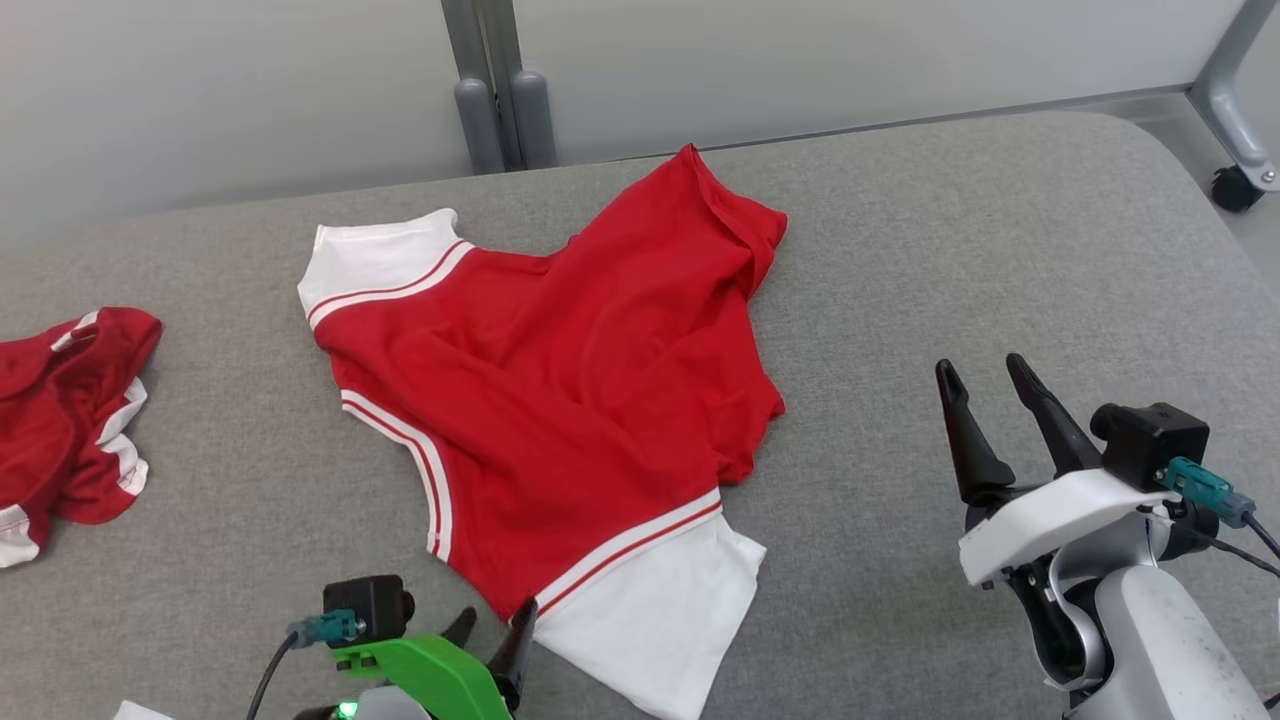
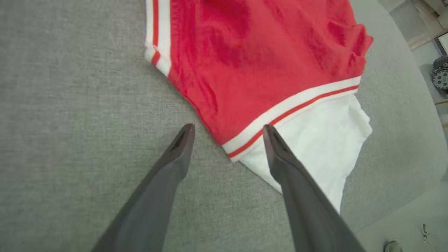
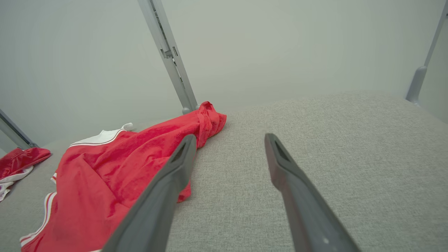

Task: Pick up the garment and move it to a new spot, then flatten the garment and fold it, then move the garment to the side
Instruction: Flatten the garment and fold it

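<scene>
Just ahead of the wide-open, empty left pincer (image 2: 227, 128) lies the garment (image 2: 245, 63).

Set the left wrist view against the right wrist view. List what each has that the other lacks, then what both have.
Left wrist view, alone of the two: the left gripper, open, its fingers either side of the striped corner where the near white sleeve joins the red shirt.
Right wrist view, alone of the two: the right gripper, open, pointing across the table; a second red garment at far left; a grey metal post.
Both: the red shirt lying on the grey table top.
</scene>
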Robot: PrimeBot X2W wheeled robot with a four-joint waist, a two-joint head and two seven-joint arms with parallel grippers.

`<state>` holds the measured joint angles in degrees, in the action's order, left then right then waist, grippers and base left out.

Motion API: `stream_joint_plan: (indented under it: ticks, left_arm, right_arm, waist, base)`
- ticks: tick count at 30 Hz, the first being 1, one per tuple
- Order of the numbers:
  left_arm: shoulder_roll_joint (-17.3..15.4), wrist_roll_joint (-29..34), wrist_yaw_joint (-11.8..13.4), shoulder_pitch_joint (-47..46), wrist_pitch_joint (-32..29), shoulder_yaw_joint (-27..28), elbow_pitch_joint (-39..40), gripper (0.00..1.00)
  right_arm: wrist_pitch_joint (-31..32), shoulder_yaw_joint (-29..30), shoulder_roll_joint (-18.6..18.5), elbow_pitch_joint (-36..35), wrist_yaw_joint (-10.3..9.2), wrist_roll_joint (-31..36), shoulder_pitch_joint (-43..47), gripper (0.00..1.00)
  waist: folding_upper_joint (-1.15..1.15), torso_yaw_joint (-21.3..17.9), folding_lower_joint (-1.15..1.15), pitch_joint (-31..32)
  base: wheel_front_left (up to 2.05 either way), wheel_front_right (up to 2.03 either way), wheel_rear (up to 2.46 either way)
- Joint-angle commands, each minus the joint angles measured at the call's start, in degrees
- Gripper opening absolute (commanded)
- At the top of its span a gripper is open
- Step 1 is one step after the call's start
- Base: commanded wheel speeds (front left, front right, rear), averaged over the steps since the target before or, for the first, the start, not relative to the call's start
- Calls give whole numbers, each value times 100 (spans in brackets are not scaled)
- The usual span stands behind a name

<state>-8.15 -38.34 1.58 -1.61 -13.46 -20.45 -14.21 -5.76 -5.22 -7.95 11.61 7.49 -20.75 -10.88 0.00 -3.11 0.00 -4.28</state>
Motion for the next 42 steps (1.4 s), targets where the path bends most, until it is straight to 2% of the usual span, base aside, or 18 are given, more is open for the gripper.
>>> stream_joint_plan:
  ticks: [1, 7, 8, 9, 10, 11, 15, 19, 24, 27, 30, 33, 39, 40, 41, 42]
  left_arm:
    - [22, -112, 6, 29, -124, 37, -51, 100]
    - [163, -640, 58, -174, -811, 86, -346, 100]
    - [171, -673, 59, -215, -844, 96, -351, 94]
    - [181, -700, 41, -241, -865, 106, -344, 64]
    - [191, -727, 26, -254, -884, 115, -339, 23]
    - [189, -742, 17, -262, -896, 117, -337, 0]
    - [70, -682, 5, -327, -773, 176, -210, 0]
    - [-213, -704, 65, -259, -842, 349, 250, 0]
    - [-727, -692, 332, -140, -1052, 720, 822, 0]
    - [-919, -843, 437, -94, -1186, 953, 983, 0]
    - [-1258, -799, 565, -7, -1272, 1189, 932, 0]
    - [-1461, -752, 669, 37, -1226, 1389, 820, 0]
    - [-1729, -759, 721, 35, -1178, 1626, 486, 0]
    - [-1761, -691, 721, -3, -1109, 1629, 414, 45]
    - [-1773, -637, 713, -27, -1055, 1605, 363, 85]
    - [-1741, -592, 677, -59, -971, 1578, 343, 100]
  right_arm:
    - [21, 17, 18, -46, 0, 48, 0, 100]
    - [42, 38, 85, -83, 0, 93, -80, 100]
    - [34, 46, 94, -77, 0, 95, -79, 100]
    - [24, 55, 102, -72, 0, 96, -77, 100]
    - [14, 71, 109, -60, 0, 95, -67, 100]
    - [7, 74, 115, -51, 0, 98, -58, 100]
    - [-7, 119, 129, -17, 0, 108, -24, 100]
    - [5, 169, 133, -11, 0, 133, 9, 100]
    - [43, 163, 141, -15, 0, 137, -1, 100]
    - [64, 145, 129, -1, 0, 126, -28, 100]
    - [93, 124, 122, 11, 0, 119, -48, 100]
    - [103, 144, 91, 22, 0, 119, -57, 100]
    - [130, 217, 57, 14, 0, 143, -52, 100]
    - [136, 229, 51, 22, 0, 147, -49, 100]
    - [146, 233, 51, 32, 0, 153, -44, 100]
    - [151, 241, 51, 44, 0, 162, -32, 100]
  waist:
    - [0, -53, 0, -82]
    - [0, -195, 0, -232]
    - [0, -220, 0, -247]
    - [0, -235, 0, -257]
    - [0, -247, 0, -265]
    - [0, -255, 0, -269]
    - [0, -240, 0, -280]
    - [0, -117, 0, -279]
    - [0, -21, 0, -297]
    - [0, -17, 0, -317]
    - [0, -53, 0, -353]
    - [0, -98, 0, -390]
    - [0, -121, 0, -437]
    - [0, -112, 0, -423]
    - [0, -106, 0, -405]
    - [0, -92, 0, -374]
  base:
    - [0, 0, 0]
    - [0, 0, 0]
    - [0, 0, 0]
    - [0, 0, 0]
    - [0, 0, 0]
    - [0, 0, 0]
    - [0, 0, 0]
    - [0, 0, 0]
    - [0, 0, 0]
    - [0, 0, 0]
    - [0, 0, 0]
    - [0, 0, 0]
    - [0, 0, 0]
    - [0, 0, 0]
    - [0, 0, 0]
    - [0, 0, 0]
